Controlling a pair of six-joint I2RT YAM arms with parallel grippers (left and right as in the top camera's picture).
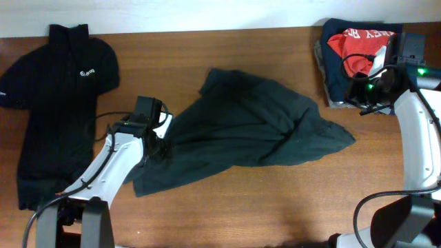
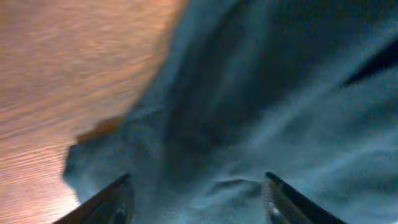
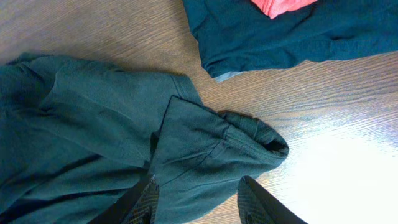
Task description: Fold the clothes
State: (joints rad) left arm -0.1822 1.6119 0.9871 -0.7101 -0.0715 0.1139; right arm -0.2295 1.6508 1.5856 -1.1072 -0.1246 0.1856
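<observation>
The clothes, a dark green T-shirt [image 1: 248,127], lie crumpled across the middle of the wooden table [image 1: 275,207]. My left gripper [image 1: 157,148] is low over the shirt's lower left edge. In the blurred left wrist view its gripper [image 2: 198,180] is open, with wrinkled fabric [image 2: 261,93] spread between and under the fingers. My right gripper [image 1: 353,95] hangs near the shirt's right end, beside the folded stack. In the right wrist view that gripper [image 3: 199,182] is open above a bunched sleeve [image 3: 211,149], holding nothing.
A black collared polo [image 1: 55,89] lies flat at the far left. A folded stack of red-orange and navy garments [image 1: 358,41] sits at the back right corner, its edge [image 3: 273,31] close to the shirt's sleeve.
</observation>
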